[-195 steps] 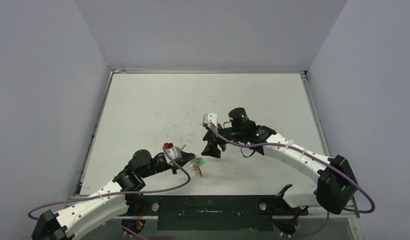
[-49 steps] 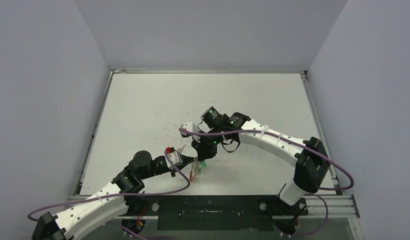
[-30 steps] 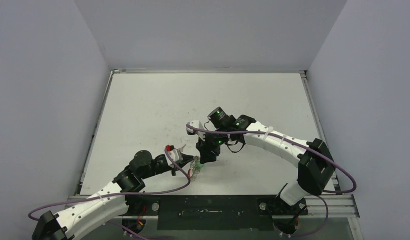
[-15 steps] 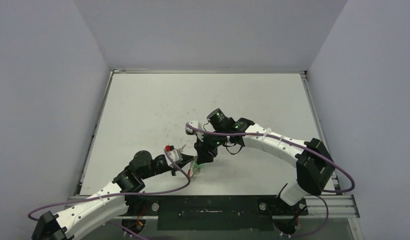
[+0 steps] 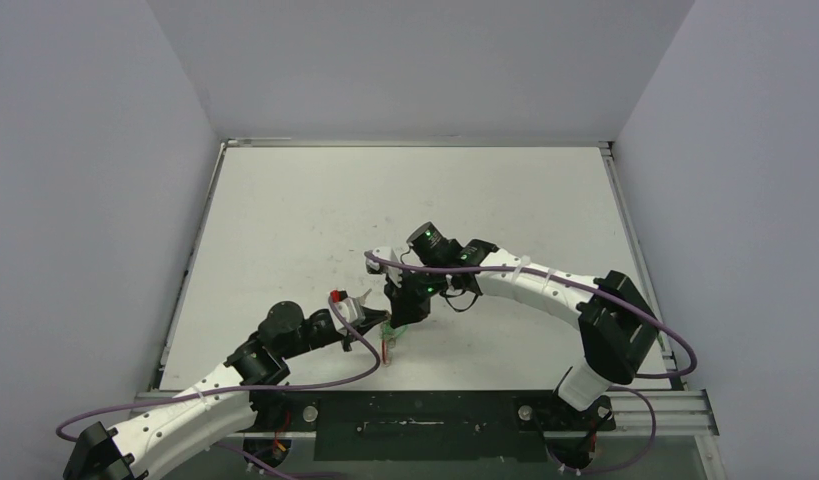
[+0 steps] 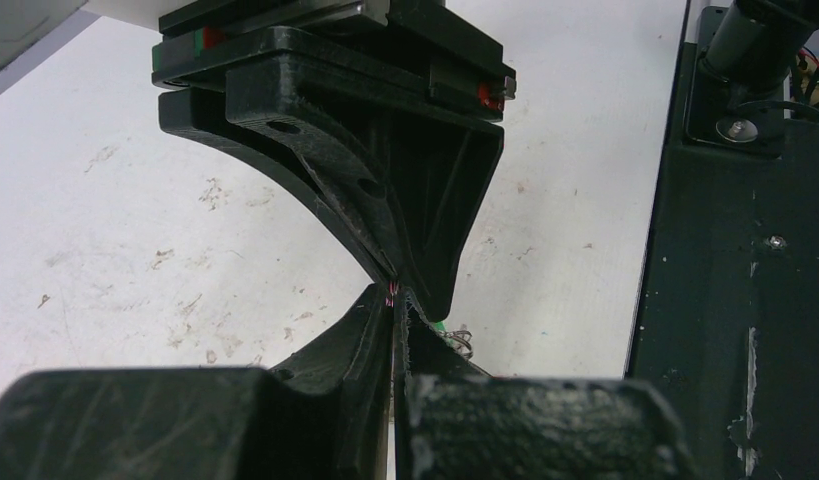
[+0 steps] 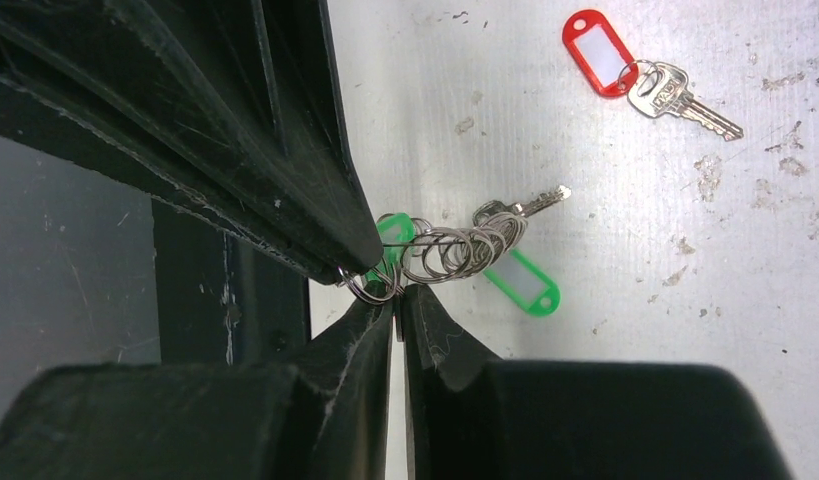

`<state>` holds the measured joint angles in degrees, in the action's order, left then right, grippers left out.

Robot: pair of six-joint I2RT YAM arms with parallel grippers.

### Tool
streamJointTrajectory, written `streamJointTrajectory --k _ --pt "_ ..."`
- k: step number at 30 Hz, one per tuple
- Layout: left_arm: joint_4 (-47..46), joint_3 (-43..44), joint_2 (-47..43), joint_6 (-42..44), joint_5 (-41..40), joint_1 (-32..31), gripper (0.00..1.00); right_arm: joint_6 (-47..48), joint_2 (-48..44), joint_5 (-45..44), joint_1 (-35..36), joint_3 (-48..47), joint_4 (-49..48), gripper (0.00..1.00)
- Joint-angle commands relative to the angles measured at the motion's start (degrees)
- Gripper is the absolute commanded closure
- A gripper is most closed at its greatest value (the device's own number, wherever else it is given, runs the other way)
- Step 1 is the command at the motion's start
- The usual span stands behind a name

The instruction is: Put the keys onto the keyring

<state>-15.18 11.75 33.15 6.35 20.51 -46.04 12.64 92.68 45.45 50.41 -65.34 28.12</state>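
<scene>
From above, the left gripper (image 5: 378,326) and right gripper (image 5: 403,312) meet tip to tip over the bench (image 5: 305,220), close to its near edge and about midway along it. The keyring (image 5: 388,343) shows just below them as a thin red line with a green fleck.

On the left wrist camera, the left fingers are clenched on a thin red sliver of the keyring (image 6: 392,292). The right gripper's tips press together right against them.

On the right wrist camera, the right fingers (image 7: 370,330) are squeezed together at the silver loops (image 7: 455,252). Whether a loop sits between them is unclear. Two green tags (image 7: 525,285) lie against the loops. The red-tagged key (image 7: 675,95) rests well apart.
</scene>
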Motion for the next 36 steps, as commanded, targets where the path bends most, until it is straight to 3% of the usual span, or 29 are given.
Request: streamJointTrajectory --k 1,18,23,26,36 --pt "-4.3 0.3 -0.8 -1.0 0.0 -0.1 1.0 -0.1 0.6 -0.3 0.6 0.9 -3.5 0.95" --pt "-4.2 -0.1 -1.9 -1.1 -0.6 0.0 1.0 -0.2 -1.5 -1.2 0.6 4.1 -5.5 0.95" --pt "-4.2 -0.1 -2.1 -1.1 -0.3 -0.1 1.0 -1.1 -4.8 -2.5 -0.2 5.8 -8.3 0.62" --pt "-4.5 -0.2 -2.2 -1.0 0.0 -0.1 1.0 -2.0 -7.9 -1.8 -1.9 8.2 -12.3 0.52" --pt "-6.4 -0.7 -2.5 -0.9 2.3 0.0 1.0 3.6 -18.9 0.5 -4.4 16.3 -24.2 0.45"
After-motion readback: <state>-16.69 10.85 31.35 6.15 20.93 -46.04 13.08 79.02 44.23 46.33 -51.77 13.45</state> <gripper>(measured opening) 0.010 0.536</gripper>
